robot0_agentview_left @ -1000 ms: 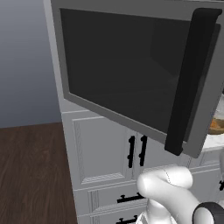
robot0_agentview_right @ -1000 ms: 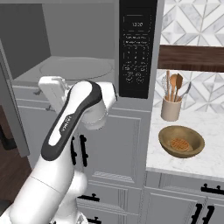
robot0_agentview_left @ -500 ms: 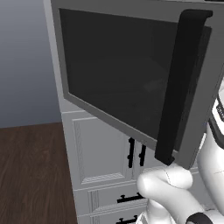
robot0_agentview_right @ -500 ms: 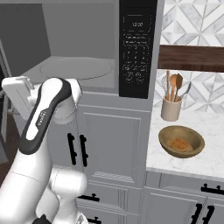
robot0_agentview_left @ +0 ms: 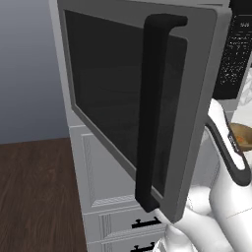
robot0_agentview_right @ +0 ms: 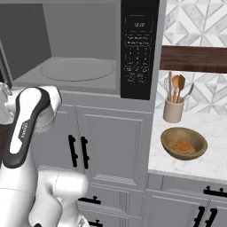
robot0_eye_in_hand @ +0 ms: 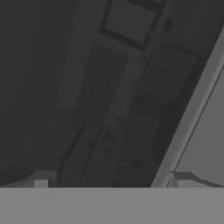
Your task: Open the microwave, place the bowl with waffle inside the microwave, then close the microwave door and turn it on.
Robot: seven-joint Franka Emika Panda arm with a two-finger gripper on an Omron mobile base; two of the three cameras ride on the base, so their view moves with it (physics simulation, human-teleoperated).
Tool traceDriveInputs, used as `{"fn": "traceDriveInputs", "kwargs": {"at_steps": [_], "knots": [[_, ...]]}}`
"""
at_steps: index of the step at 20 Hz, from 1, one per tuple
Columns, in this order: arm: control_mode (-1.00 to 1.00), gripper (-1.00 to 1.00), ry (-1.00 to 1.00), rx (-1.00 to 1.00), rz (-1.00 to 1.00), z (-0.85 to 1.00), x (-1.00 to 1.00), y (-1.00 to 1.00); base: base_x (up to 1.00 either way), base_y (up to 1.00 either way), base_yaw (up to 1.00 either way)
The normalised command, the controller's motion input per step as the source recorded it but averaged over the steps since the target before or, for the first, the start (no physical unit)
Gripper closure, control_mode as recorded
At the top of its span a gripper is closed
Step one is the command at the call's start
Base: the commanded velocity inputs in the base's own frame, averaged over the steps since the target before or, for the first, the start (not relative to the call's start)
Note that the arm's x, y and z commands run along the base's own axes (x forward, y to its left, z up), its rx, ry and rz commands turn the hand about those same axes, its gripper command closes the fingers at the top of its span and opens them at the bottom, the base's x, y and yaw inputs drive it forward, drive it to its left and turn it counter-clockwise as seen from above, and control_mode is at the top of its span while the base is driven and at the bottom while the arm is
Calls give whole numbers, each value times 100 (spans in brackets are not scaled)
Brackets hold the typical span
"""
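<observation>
The microwave (robot0_agentview_right: pixel 88 44) stands open, its grey cavity and glass turntable bare, the black keypad (robot0_agentview_right: pixel 138 53) to their right. Its dark-glass door (robot0_agentview_left: pixel 113 88) is swung far out to the left, the tall black handle (robot0_agentview_left: pixel 150 113) facing the left base camera. My arm (robot0_agentview_right: pixel 26 124) reaches left behind the door. In the hand view my gripper (robot0_eye_in_hand: pixel 112 181) is open, close against the door's tinted inner glass (robot0_eye_in_hand: pixel 65 65), holding nothing. The brown bowl (robot0_agentview_right: pixel 183 142) with the golden waffle (robot0_agentview_right: pixel 182 146) rests on the counter, right of the microwave and apart from the gripper.
A beige utensil holder (robot0_agentview_right: pixel 174 108) with wooden spoons stands behind the bowl on the marble counter (robot0_agentview_right: pixel 213 164). A dark wooden shelf (robot0_agentview_right: pixel 195 58) hangs above. Grey cabinet doors with black handles (robot0_agentview_right: pixel 77 150) lie below the microwave. Wood floor (robot0_agentview_left: pixel 34 197) lies to the left.
The microwave door has swung further open to the left. My arm has swept left with it, and the hand is now at the left edge of the right base view, partly in sight.
</observation>
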Motion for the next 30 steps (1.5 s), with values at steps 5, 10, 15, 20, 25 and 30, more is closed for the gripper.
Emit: {"fn": "traceDriveInputs", "kwargs": {"at_steps": [5,10,15,20,25,30], "knots": [[-100,-100,0,-1,-5,0,0,8,0,0,0],[-100,-100,0,0,-15,0,-34,-92,0,0,0],[-100,-100,0,0,-28,-2,-44,-100,0,0,0],[-100,-100,0,0,-39,0,-11,-100,0,0,0],[-100,-100,0,-1,-45,0,0,-100,0,0,0],[-100,-100,1,-8,-44,-1,0,-100,0,0,0]]}}
